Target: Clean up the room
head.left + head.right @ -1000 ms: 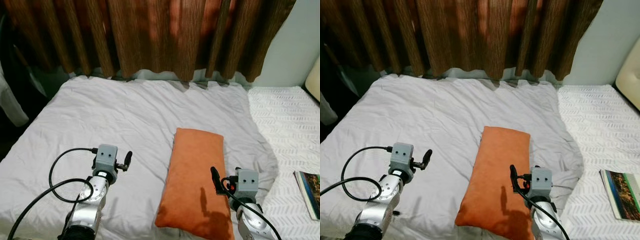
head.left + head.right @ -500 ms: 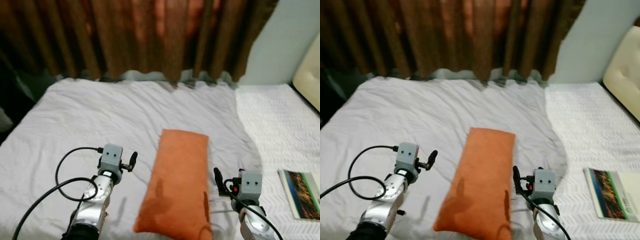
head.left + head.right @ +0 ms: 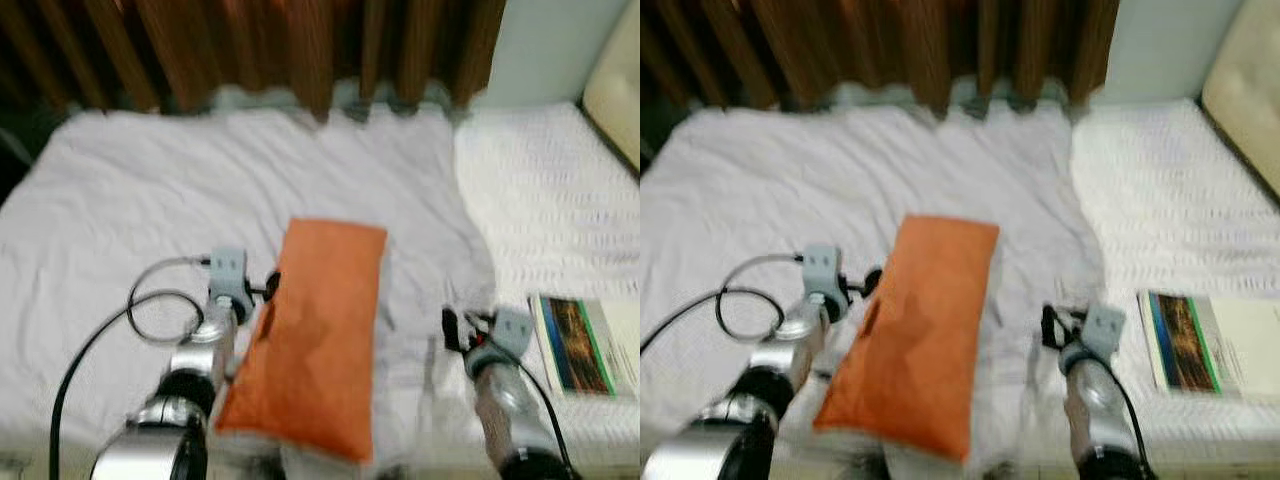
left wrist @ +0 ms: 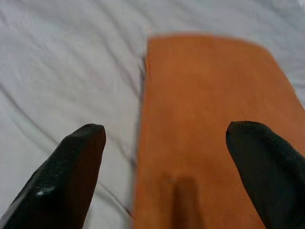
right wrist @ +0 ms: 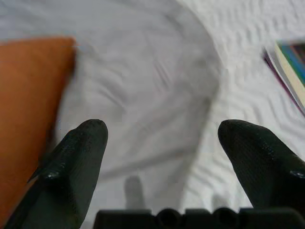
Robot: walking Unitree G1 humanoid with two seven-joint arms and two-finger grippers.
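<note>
An orange pillow lies lengthwise on the grey blanket of the bed. My left gripper is at the pillow's left edge; in its wrist view the fingers stand open over the pillow. My right gripper hovers over the blanket to the right of the pillow, apart from it, also open, with nothing between its fingers. The eye views are blurred.
A book with a colourful cover lies on the white patterned sheet at the right. Brown curtains hang behind the bed. A cream cushion sits at the far right. A black cable loops by my left arm.
The camera has tipped down and shifted right, so the whole scene slid. My left gripper has closed in on the pillow's left edge. My right gripper now stands farther from the pillow.
</note>
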